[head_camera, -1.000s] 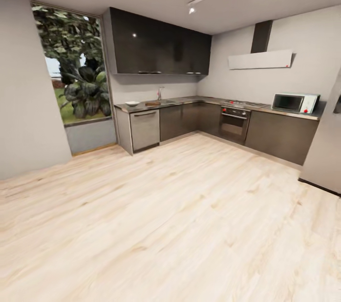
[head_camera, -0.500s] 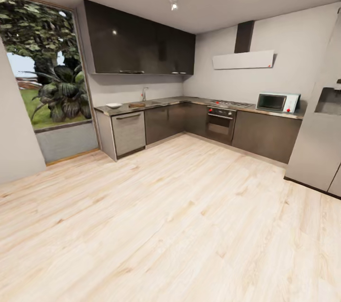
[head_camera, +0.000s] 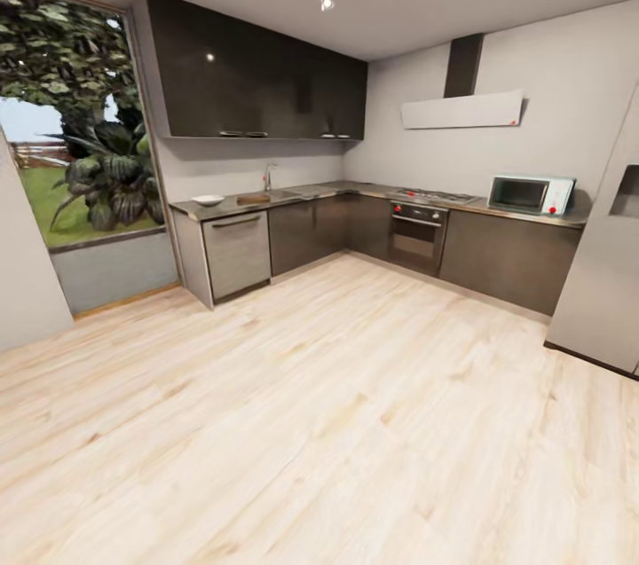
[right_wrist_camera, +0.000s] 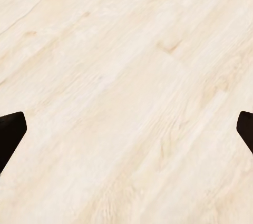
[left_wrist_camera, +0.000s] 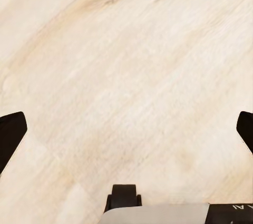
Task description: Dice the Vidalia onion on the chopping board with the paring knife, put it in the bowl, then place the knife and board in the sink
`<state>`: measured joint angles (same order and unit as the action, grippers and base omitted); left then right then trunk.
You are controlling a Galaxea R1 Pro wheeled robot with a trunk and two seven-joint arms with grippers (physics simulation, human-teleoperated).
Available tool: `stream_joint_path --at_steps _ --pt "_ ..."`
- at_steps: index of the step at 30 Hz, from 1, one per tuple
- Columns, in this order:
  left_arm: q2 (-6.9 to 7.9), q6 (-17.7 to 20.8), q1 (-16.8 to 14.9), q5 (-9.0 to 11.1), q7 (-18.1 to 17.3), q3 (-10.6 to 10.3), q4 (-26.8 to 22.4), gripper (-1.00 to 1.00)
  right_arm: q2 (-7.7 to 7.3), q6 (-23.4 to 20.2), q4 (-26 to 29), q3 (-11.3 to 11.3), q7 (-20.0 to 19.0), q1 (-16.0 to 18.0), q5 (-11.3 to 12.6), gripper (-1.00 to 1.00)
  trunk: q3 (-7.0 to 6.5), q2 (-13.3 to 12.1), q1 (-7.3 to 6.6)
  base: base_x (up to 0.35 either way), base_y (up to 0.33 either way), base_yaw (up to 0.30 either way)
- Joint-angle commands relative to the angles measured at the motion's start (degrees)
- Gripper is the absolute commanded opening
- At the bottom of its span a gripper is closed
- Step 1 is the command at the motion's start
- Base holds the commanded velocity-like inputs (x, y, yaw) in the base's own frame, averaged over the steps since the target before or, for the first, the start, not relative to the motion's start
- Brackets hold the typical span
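Wooden floor (head_camera: 355,423) bare | countertop (head_camera: 293,195) far | fridge (head_camera: 608,281) right

The left gripper (left_wrist_camera: 126,129) is showing two black, wedge-shaped fingertips (left_wrist_camera: 10,134) with blunt angled ends, plus a small black rounded block (left_wrist_camera: 124,196) sitting against a pale grey housing with white lettering on a black panel. The right gripper (right_wrist_camera: 126,132) is showing matching black fingertips (right_wrist_camera: 10,134).
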<state>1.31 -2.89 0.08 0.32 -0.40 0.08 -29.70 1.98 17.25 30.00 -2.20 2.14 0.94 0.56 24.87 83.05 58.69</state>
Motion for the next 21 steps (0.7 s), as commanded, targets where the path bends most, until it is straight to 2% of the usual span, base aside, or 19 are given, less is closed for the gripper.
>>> stream_joint_path --at_steps 1,21 --pt "0.01 -0.1 0.0 0.0 0.0 0.0 0.0 1.00 0.05 0.2 0.0 -0.2 0.0 0.0 0.1 1.00 0.05 0.0 0.04 0.344 0.000 0.000" --pt "0.01 -0.1 0.0 0.0 0.0 -0.1 0.0 1.00 0.05 0.2 0.0 -0.2 0.0 0.0 0.0 1.00 0.05 0.0 0.04 0.343 0.000 0.000"
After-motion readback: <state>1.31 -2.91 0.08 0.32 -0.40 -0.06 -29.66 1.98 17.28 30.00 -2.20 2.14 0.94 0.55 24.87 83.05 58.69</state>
